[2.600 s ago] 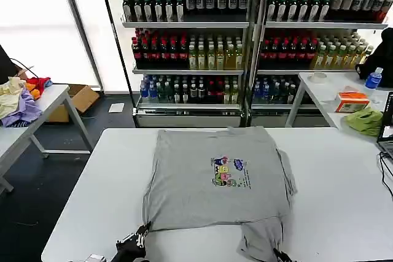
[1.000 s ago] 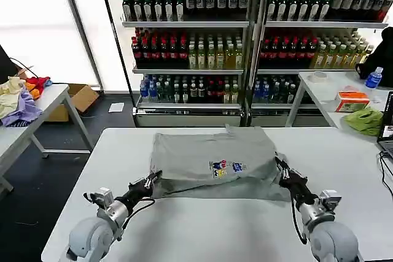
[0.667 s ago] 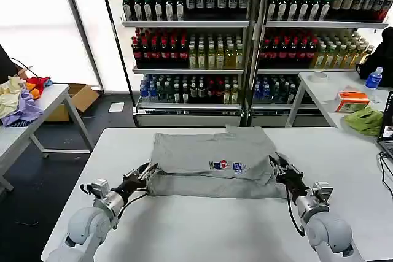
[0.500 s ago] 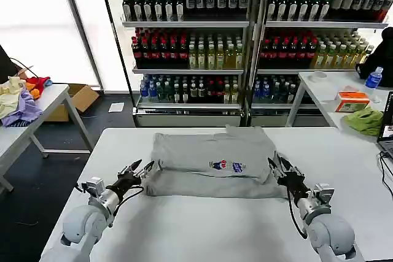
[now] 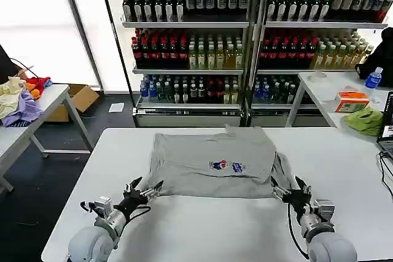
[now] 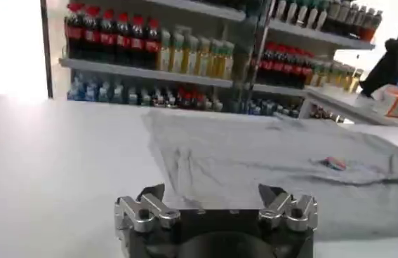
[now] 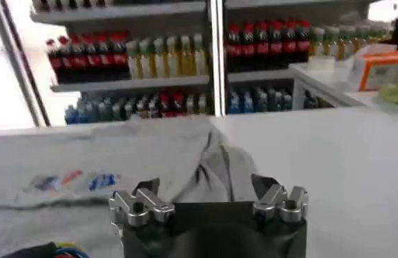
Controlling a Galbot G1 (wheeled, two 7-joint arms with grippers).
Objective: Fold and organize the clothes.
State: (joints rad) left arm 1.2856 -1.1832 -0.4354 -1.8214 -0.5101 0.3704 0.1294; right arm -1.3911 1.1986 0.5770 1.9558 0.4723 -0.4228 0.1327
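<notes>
A light grey shirt (image 5: 212, 161) with a small colourful cartoon print (image 5: 226, 165) lies partly folded on the white table (image 5: 202, 231), its fold facing me. A sleeve (image 5: 283, 167) sticks out at its right end. My left gripper (image 5: 142, 189) hovers open just in front of the shirt's near left corner, holding nothing. My right gripper (image 5: 288, 189) is open beside the sleeve, also holding nothing. In the left wrist view the left gripper (image 6: 210, 195) faces the shirt (image 6: 276, 161) with the shirt's edge showing between its fingers. In the right wrist view the right gripper (image 7: 206, 186) points at the sleeve (image 7: 220, 165).
Drink shelves (image 5: 252, 35) stand behind the table. A side table at the left carries a colourful heap of garments (image 5: 18, 99). The table at the right holds a lime-green cloth (image 5: 365, 119), an orange box (image 5: 352, 101) and a laptop edge (image 5: 388, 124).
The flat shirt's near edge was carried up to its print by both grippers. They then opened, let go, and drew back toward the table's near edge.
</notes>
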